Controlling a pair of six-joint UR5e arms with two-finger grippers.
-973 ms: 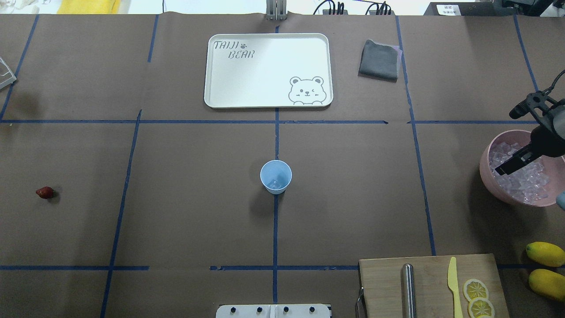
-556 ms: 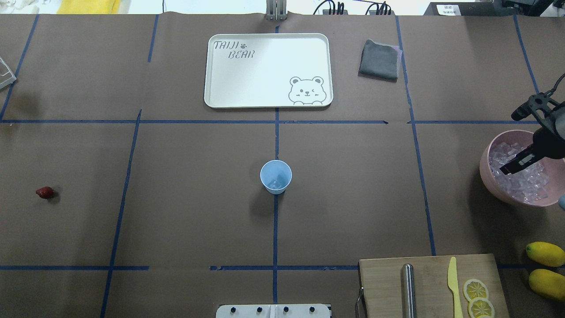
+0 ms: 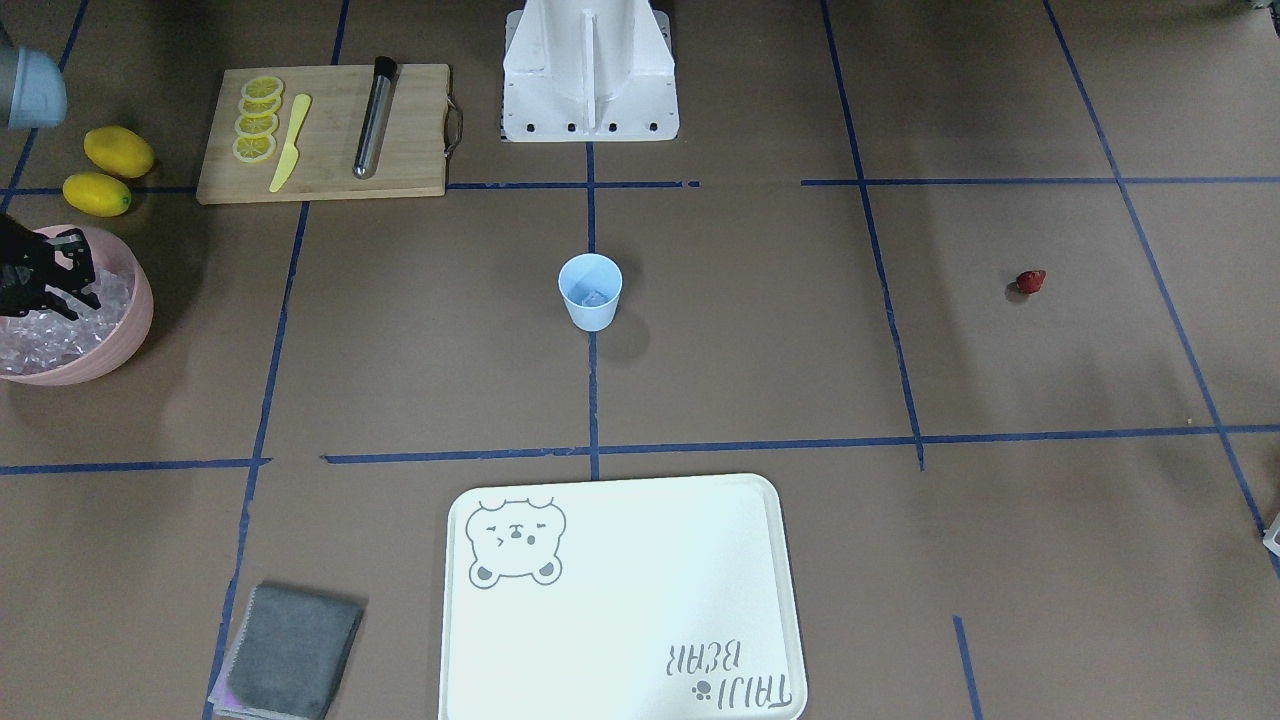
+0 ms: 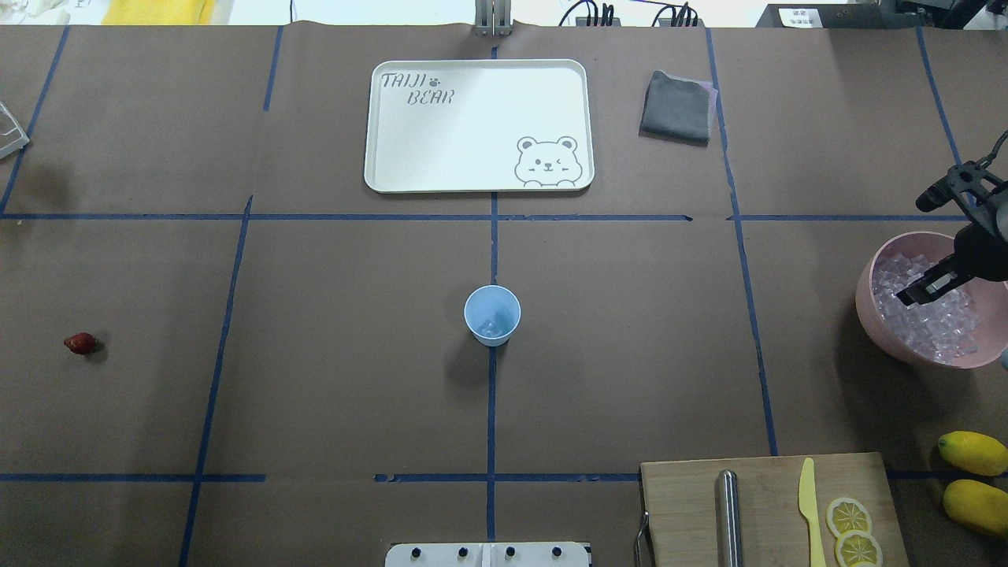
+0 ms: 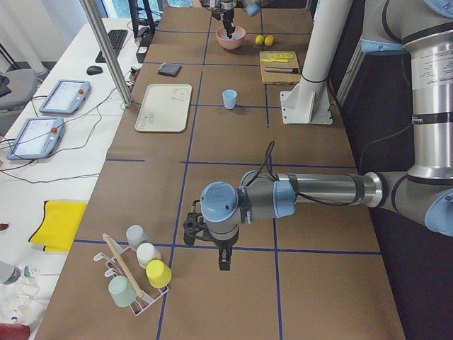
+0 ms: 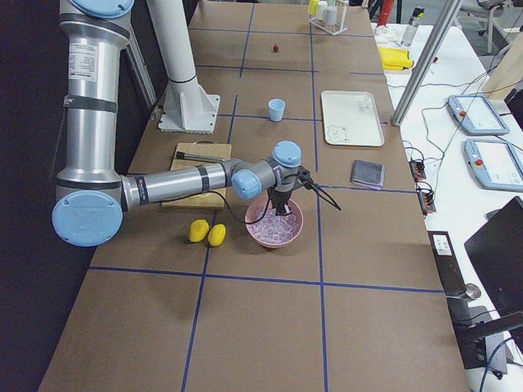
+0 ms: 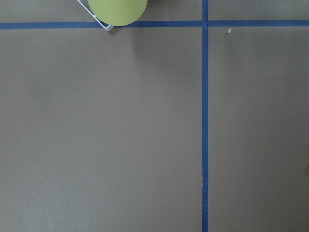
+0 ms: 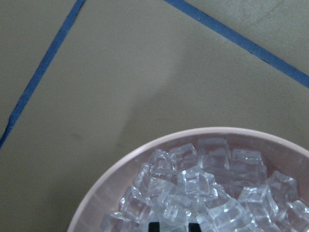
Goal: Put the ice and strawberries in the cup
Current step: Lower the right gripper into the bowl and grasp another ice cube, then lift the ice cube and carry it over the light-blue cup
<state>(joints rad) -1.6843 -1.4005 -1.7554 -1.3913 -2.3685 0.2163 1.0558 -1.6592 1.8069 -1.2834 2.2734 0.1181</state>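
While the right claw (image 8: pixel 174 225) hangs over the ice (image 8: pixel 207 193), the cup (image 4: pixel 492 315) and strawberry (image 4: pixel 80 342) wait on the table (image 4: pixel 354 394).
Right claw points down into the pink bowl (image 4: pixel 866 315), tips a narrow gap apart just above the cubes, placed, by judgement, to straddle one. Cup stands upright at table centre, reachable by both arms, apparently holding one cube. Strawberry lies well apart on the left side, untouched. Left claw (image 5: pixel 223 258) hovers over the table's left end; whether it is apart or together cannot be told.
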